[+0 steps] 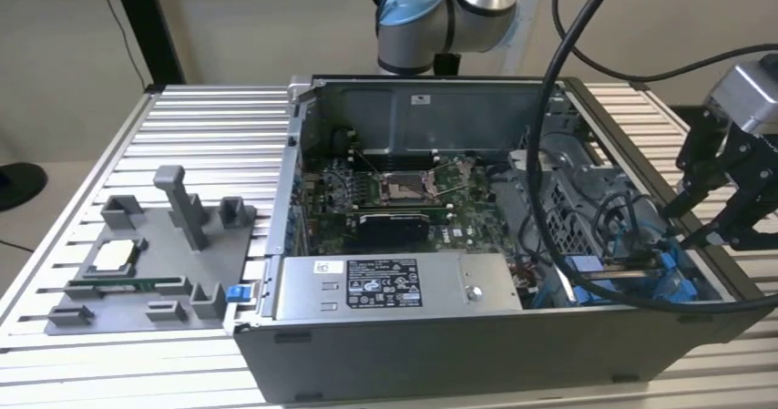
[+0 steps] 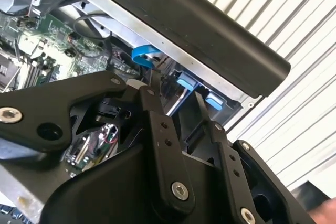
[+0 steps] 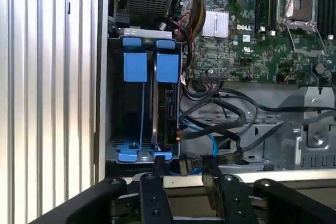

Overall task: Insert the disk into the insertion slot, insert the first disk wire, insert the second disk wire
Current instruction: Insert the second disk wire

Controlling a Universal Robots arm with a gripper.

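Note:
The insertion slot is a grey metal bay with blue tabs at the open case's corner, on the exterior view's right. The disk stands on edge inside it, under the blue carrier tab; the bay's other half holds a blue rail alone. A blue wire and black cables loop beside the bay, and a dark connector end lies at the disk's near end. My gripper hovers just outside that end, open, with its fingers either side of the connector.
The open computer case sits on a slatted aluminium table. A grey labelled power-supply box and the motherboard fill its middle. A grey parts fixture lies on the exterior view's left. Thick black hoses hang over the case.

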